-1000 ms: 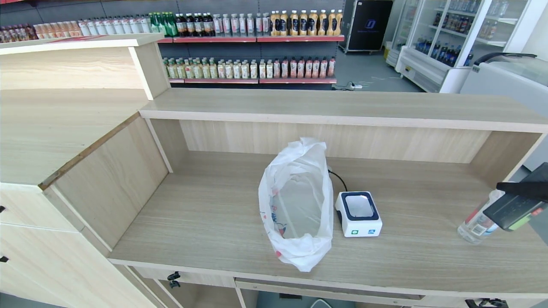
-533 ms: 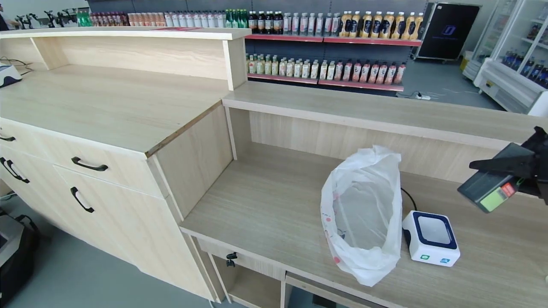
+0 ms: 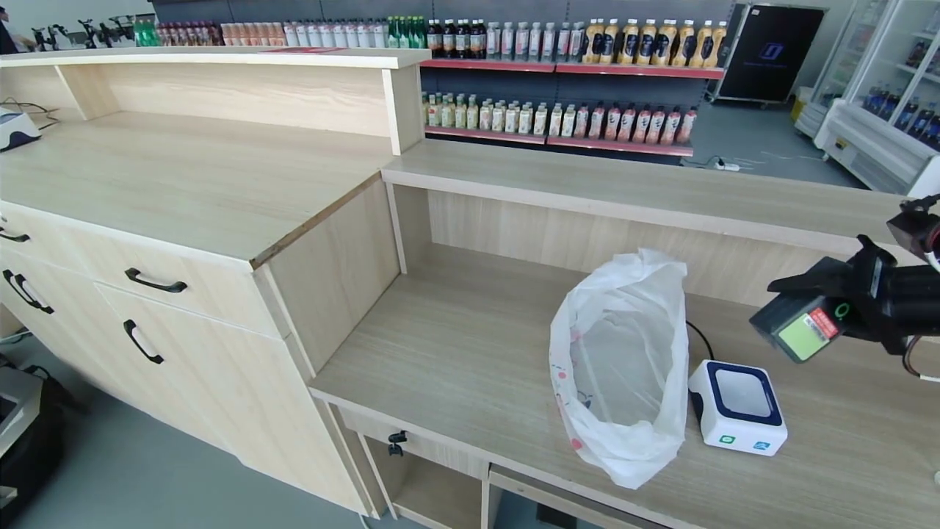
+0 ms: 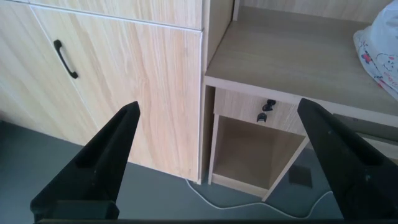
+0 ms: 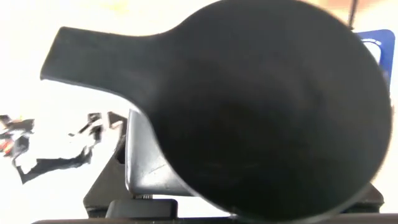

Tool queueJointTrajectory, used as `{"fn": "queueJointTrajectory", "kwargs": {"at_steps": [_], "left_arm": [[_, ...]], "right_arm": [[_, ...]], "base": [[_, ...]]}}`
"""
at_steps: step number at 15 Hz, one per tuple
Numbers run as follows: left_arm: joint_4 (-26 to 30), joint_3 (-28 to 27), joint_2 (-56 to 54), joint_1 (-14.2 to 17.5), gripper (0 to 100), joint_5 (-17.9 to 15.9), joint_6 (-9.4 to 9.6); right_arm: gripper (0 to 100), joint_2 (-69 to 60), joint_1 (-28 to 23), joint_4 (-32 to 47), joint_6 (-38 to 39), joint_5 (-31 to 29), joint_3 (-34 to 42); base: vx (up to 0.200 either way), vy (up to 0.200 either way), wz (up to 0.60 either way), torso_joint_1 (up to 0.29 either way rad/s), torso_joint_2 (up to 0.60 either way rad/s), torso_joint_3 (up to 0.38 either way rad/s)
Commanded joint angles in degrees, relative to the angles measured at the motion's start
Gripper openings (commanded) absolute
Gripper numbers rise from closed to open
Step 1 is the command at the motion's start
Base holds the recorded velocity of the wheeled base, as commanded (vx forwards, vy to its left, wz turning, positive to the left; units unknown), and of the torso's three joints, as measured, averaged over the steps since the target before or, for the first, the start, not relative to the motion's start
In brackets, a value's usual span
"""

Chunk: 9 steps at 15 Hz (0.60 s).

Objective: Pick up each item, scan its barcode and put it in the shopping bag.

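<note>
Right hand [image 3: 826, 297] pinching dark labelled item [image 3: 800, 336], grip mostly hidden behind it, left hand [image 4: 219, 106] spread wide

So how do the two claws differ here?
The left claw is open and empty; the right claw is shut on a dark package. The left claw is held up facing the cabinets; the right claw is above the counter near the scanner. Neither touches the shopping bag.

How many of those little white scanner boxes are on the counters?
2. One scanner box sits on the lower counter beside the shopping bag; what looks like a second sits at the upper counter's far left, partly cut off.
</note>
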<state>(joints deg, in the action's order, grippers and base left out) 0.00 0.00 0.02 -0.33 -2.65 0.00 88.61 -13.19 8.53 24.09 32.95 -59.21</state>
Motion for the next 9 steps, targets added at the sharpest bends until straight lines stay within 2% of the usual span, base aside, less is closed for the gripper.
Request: {"fn": "queueJointTrajectory", "kwargs": {"at_steps": [1, 2, 4, 9], "left_arm": [[0.00, 0.00, 0.06, -0.02, 100, 0.01, 0.00], [0.00, 0.00, 0.06, -0.02, 100, 0.01, 0.00], [0.00, 0.00, 0.06, -0.02, 100, 0.01, 0.00], [0.00, 0.00, 0.06, -0.02, 100, 0.01, 0.00]], "right_arm": [[0, 4.46, 2.99, 0.26, 0.61, -4.30, -1.61], [0, 5.61, 4.14, 0.34, 0.61, -7.20, -1.79], [0, 7.28, 5.54, 0.34, 0.78, -9.40, -1.79], [0, 11.76, 8.27, 1.13, 0.52, -10.19, -1.52]], "base": [[0.000, 0.000, 0.00, 0.000, 0.00, 0.000], [0.000, 0.000, 0.00, 0.000, 0.00, 0.000], [0.000, 0.000, 0.00, 0.000, 0.00, 0.000], [0.000, 0.000, 0.00, 0.000, 0.00, 0.000]]}}
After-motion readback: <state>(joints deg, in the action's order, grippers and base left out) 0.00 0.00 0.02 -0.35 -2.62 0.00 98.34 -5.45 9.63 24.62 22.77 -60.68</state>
